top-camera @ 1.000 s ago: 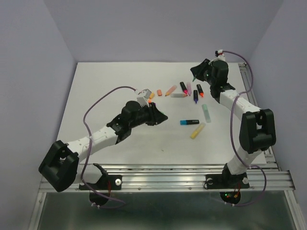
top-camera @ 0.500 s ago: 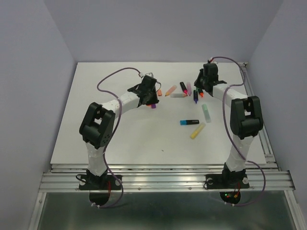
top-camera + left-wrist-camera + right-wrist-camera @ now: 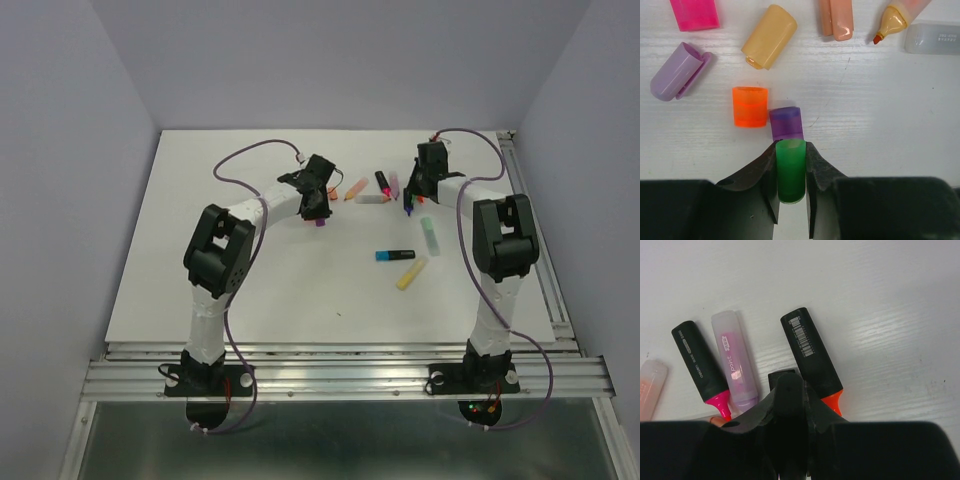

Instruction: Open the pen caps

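Green translucent plastic, short and stubby: one of the pen caps, the green cap, sits clamped upright between the fingers of the left hand, low over the white table. Its open end touches a purple cap lying just ahead, with an orange cap right beside that. Farther off lie a lilac cap with a clip, a pink cap, a pale yellow cap and a peach cap. A peach pen shows its bare orange tip.

On the right side, a frosted lilac pen reads "point" along its barrel. The orange-tipped black pen carries a white barcode label. The pink-tipped black pen has white lettering too small to read.

The right hand is clenched tight on what looks like a black barrel, though its fingers hide most of it. Nearer the arms lie a mint pen, a blue-ended pen and a yellow pen, each apart from the others.
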